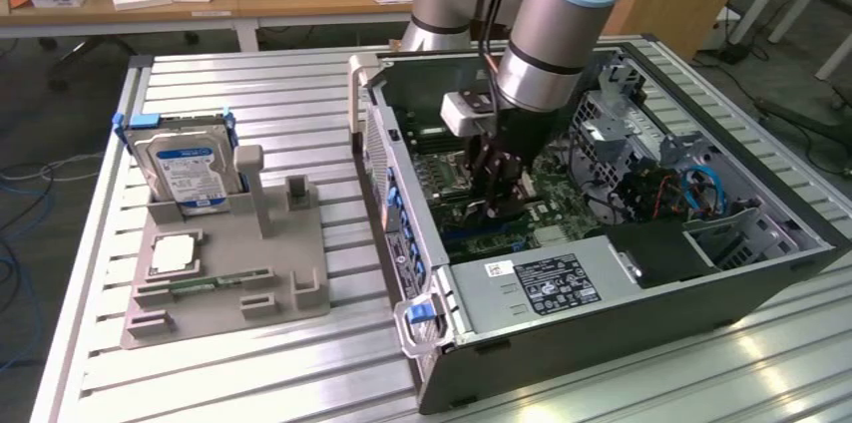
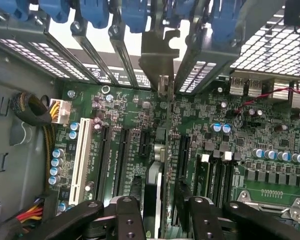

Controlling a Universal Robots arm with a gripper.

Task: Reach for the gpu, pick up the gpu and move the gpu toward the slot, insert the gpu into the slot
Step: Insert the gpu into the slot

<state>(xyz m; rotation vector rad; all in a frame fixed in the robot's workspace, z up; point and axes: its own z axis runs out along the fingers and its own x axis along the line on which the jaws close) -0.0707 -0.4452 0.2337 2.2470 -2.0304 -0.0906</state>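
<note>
One step was in hand, insertion: my gripper (image 2: 160, 215) clasped the gpu (image 2: 158, 175) edge-on just above the motherboard (image 2: 115, 150). Seating it, I judged, called for straight, even pressure.

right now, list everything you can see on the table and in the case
computer case: one, black and grey, open, on the table
motherboard: one, green, inside the case
gpu: one, dark with silvery bracket, edge-on over the motherboard, in line with the gripper
fixture: one, grey, on the exterior view's left of the case
hard drive: one, blue-labelled, upright in the fixture
memory stick: one, green, flat on the fixture
processor chip: one, silvery, flat on the fixture
table: one, silvery, slatted
arm: one, grey with light blue caps, bent down into the case
gripper: one, black, over the motherboard
</note>
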